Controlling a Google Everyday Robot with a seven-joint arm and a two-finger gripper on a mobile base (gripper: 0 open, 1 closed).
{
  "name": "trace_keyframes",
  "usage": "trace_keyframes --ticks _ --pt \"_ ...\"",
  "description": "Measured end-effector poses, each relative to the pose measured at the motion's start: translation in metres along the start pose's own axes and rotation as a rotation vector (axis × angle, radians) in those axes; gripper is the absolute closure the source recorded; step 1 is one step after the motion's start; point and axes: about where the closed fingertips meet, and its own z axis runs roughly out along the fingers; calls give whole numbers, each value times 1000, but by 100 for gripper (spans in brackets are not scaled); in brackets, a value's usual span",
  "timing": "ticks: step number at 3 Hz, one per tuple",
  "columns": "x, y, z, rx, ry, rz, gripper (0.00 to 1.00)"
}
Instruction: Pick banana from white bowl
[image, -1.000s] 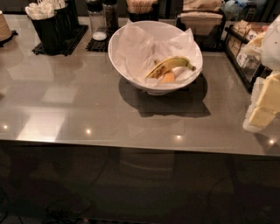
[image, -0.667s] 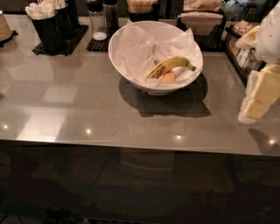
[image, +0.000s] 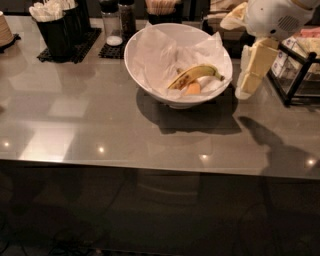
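The banana (image: 194, 76) is curved, yellow with brown spots, and lies inside the white bowl (image: 150, 82) on crinkled white paper, right of the bowl's centre. A small pale-orange piece (image: 192, 88) lies against it. The bowl stands on the grey table (image: 90, 125), towards the back. My gripper (image: 245, 92) hangs from the white arm (image: 272, 20) at the upper right. It is just right of the bowl's rim, outside the bowl, pointing down and slightly left. It holds nothing that I can see.
Black cutlery holders (image: 57, 30) on a dark mat stand at the back left. Shakers (image: 120, 20) stand behind the bowl. A black wire rack with packets (image: 300, 65) stands at the right, close to the gripper. The table's front edge runs across the lower middle.
The arm has moved left from the right edge towards the bowl, and the gripper now hangs right beside the bowl's rim. The bowl and banana have not moved.
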Motion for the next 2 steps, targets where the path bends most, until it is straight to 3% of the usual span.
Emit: trace_keyframes --ticks 1,2 --pt "-6 -15 -9 40 -22 -11 0" --pt "-5 -17 -5 42 -25 -3 0"
